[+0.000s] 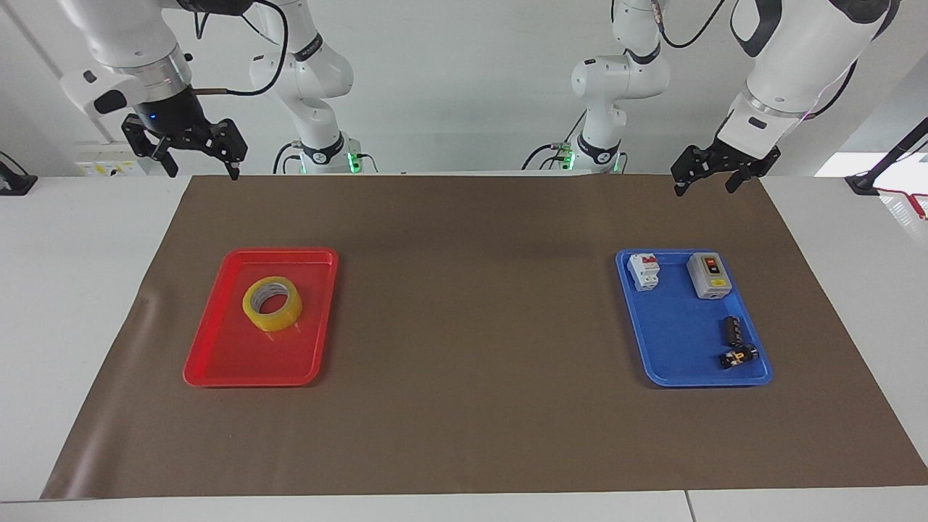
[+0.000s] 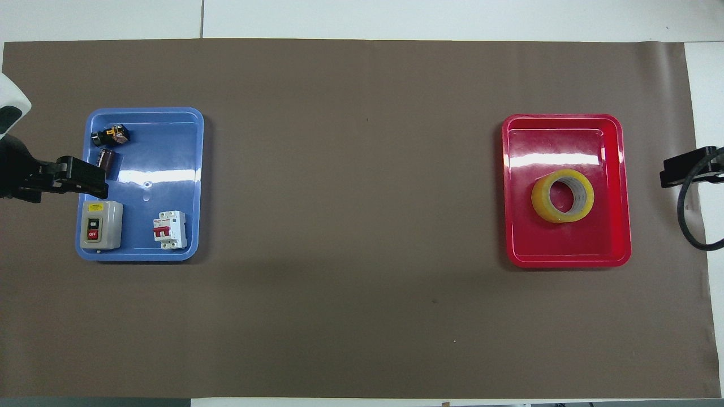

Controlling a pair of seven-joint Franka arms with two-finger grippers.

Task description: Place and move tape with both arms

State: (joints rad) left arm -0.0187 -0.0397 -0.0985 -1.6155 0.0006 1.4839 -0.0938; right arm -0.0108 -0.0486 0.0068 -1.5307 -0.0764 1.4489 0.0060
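I am seeing the tape [image 1: 272,304] lying flat in the red tray [image 1: 217,366] toward the right arm's end of the bench [image 1: 464,435]. The right gripper [image 1: 194,161] is hanging with its jaws spread over the brown mat's [image 1: 471,348] edge. The left gripper [image 1: 707,176] is hovering over the mat's edge near the blue tray [image 1: 670,355], its jaws looking spread too, though I am reading that from afar.
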